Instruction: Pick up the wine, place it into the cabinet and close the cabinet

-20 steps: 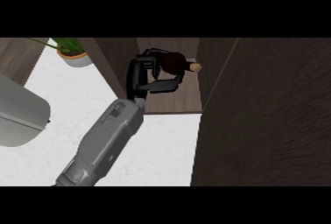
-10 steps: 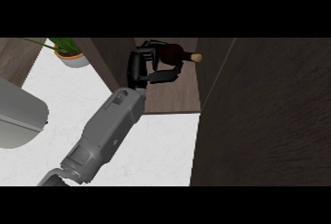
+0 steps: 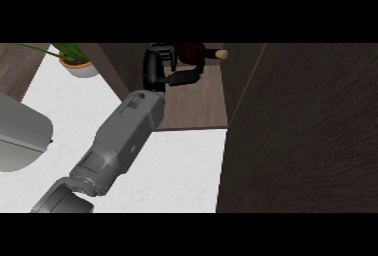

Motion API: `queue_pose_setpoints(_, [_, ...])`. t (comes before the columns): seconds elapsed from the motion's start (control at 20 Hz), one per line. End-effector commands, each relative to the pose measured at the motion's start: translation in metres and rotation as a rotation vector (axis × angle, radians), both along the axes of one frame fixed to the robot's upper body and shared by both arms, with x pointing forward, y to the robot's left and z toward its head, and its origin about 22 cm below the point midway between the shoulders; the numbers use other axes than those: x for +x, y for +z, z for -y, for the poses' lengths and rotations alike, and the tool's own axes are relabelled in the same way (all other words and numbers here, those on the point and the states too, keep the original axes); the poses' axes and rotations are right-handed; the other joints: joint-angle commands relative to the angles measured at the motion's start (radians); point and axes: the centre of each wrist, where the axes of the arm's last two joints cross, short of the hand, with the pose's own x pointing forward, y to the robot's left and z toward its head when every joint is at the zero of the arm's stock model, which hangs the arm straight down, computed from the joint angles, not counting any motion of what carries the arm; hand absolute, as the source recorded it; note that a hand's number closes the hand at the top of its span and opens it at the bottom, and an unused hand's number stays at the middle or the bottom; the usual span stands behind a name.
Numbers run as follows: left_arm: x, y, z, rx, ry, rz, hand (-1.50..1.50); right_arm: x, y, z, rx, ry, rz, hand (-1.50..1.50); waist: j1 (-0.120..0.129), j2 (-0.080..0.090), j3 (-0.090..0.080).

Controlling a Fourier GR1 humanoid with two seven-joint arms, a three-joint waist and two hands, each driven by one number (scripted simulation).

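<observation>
The one visible hand is curling round the wine inside the cabinet, risking tipping it on release, while the open door is waiting beside it.

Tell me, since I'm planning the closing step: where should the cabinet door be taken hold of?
Take the door by its free edge, away from the opening, coming from the shelf side. It stands swung open as a tall flat panel; no handle shows, so straight fingers pushing its face may suit better.

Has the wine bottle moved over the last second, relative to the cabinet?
Yes. The wine bottle, held in the hand, has gone farther back along the cabinet's shelf, toward the view's top.
</observation>
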Motion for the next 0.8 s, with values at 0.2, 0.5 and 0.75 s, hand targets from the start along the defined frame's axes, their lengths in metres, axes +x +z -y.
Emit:
queue_pose_setpoints(0.2, [-0.002, -0.014, -0.008, -0.125, 0.044, -0.061, 1.5, -0.024, 0.004, 0.007, 0.041, 0.065, 0.012, -1.5, -0.019, 0.002, 0.0])
queue_pose_setpoints(0.5, [0.002, -0.012, -0.008, -0.178, 0.027, -0.074, 1.5, -0.014, 0.002, -0.002, 0.029, 0.062, 0.02, -1.5, -0.014, 0.006, 0.0])
queue_pose_setpoints(0.75, [0.005, -0.007, -0.006, -0.154, 0.054, -0.074, 1.5, -0.009, 0.006, -0.004, 0.044, 0.067, 0.021, -1.5, -0.014, 0.009, -0.001])
